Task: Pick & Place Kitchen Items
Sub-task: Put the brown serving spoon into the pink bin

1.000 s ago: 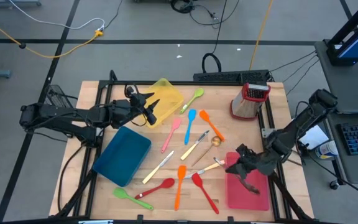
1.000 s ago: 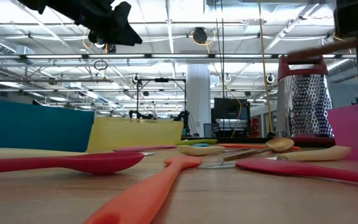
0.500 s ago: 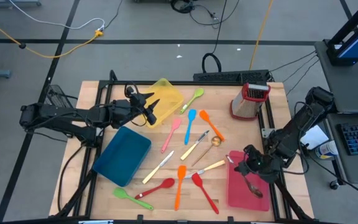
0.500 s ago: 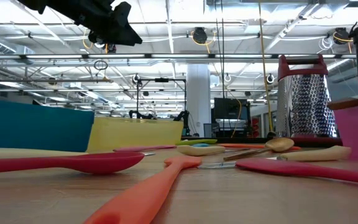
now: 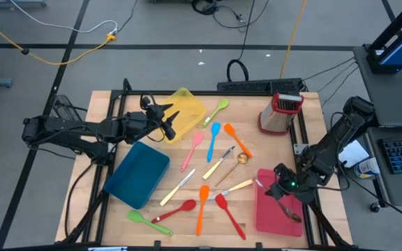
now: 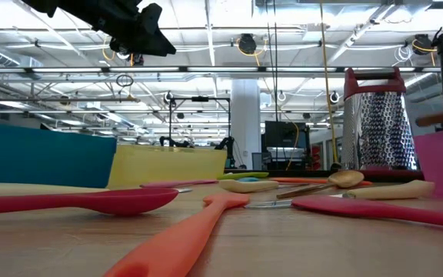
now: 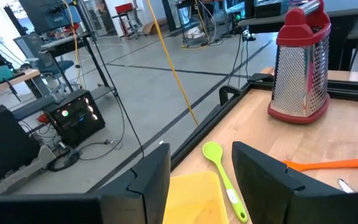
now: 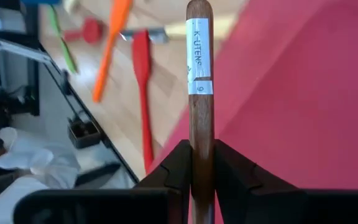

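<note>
Right gripper (image 8: 202, 163), clamped on a wooden-handled spoon (image 8: 199, 81), hangs over the red tray (image 5: 268, 212) at 4 o'clock; the tray appears otherwise unloaded. Left gripper (image 7: 201, 180), fingers apart, hovers above the yellow tray (image 5: 187, 106).

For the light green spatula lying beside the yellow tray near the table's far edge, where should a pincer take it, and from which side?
Probably mid-handle, coming straight down from above. The light green spatula lies flat on the wood beside the yellow tray, its slim handle running diagonally; closing across that handle, away from the tray's edge and the wider head, looks easiest.
</note>
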Tool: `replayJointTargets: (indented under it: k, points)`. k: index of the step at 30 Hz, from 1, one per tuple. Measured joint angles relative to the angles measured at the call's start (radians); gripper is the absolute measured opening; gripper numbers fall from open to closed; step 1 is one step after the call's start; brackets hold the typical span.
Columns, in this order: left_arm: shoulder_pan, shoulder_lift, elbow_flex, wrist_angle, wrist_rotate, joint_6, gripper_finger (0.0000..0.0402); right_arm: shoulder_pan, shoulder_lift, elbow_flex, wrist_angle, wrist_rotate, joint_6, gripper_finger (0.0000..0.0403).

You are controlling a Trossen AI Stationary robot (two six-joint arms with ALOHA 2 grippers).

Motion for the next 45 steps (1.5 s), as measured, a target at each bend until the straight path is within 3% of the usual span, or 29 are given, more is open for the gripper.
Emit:
replayJointTargets:
  k: [5,14,21,23,29,34,38,45]
  points:
    - [0.000,0.000,0.000,0.000,0.000,-0.004,0.0177,0.010,-0.010,0.000,0.004,-0.043,-0.024,0.0040]
    - [0.000,0.000,0.000,0.000,0.000,-0.018,0.0177,0.088,-0.045,0.000,-0.067,-0.016,0.034,0.0040]
    - [0.000,0.000,0.000,0.000,0.000,-0.037,0.0177,0.134,-0.034,-0.012,-0.221,0.028,0.236,0.0040]
    - [0.000,0.000,0.000,0.000,0.000,-0.037,0.0177,0.120,-0.018,-0.036,-0.212,0.058,0.285,0.0041]
    - [0.000,0.000,0.000,-0.002,0.000,-0.037,0.0177,0.074,0.047,-0.114,-0.096,0.017,0.293,0.0041]
    - [0.000,0.000,0.000,-0.006,0.000,-0.049,0.0177,0.019,0.065,-0.157,-0.041,0.022,0.278,0.0041]
    - [0.000,0.000,0.000,-0.009,0.000,-0.073,0.0177,-0.022,0.071,-0.185,-0.011,-0.044,0.201,0.0049]
    - [0.000,0.000,0.000,-0.009,0.000,-0.082,0.0177,-0.066,0.073,-0.186,0.036,-0.094,0.038,0.0087]
